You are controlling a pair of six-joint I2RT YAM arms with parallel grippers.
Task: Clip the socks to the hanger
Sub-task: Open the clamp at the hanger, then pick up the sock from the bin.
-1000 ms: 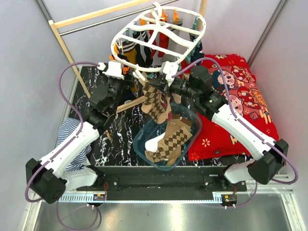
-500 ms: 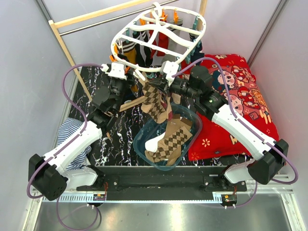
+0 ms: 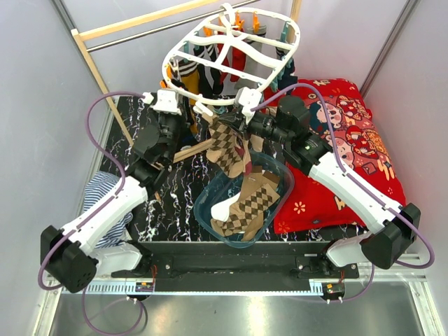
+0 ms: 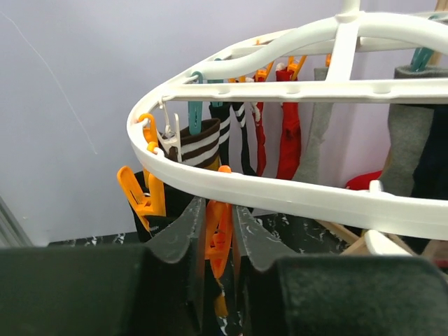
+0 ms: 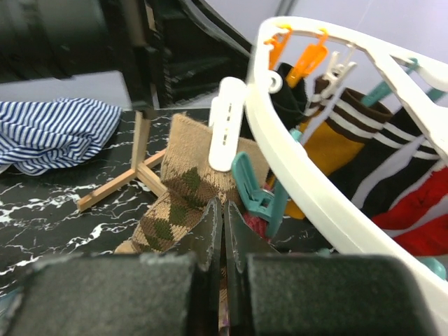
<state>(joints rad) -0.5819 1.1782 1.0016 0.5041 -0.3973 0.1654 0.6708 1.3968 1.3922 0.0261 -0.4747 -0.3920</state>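
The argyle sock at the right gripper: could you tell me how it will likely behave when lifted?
Probably floppy: the argyle sock hangs limp from the right gripper. Likely light, as a narrow pinch carries it. Its knit looks grippy, not slippery.

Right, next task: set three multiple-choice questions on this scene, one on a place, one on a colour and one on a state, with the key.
1. The red cushion lies on which side of the clear tub? A) the right arm's B) the left arm's C) inside it
2. The clip between the left tool's fingers is: A) teal B) orange C) white
3. The right tool is: A) open and empty B) out of view C) shut on an argyle sock

Key: 1A, the overhead view shows it right of the tub; 2B, the left wrist view shows orange; 3C, its fingers pinch the sock.
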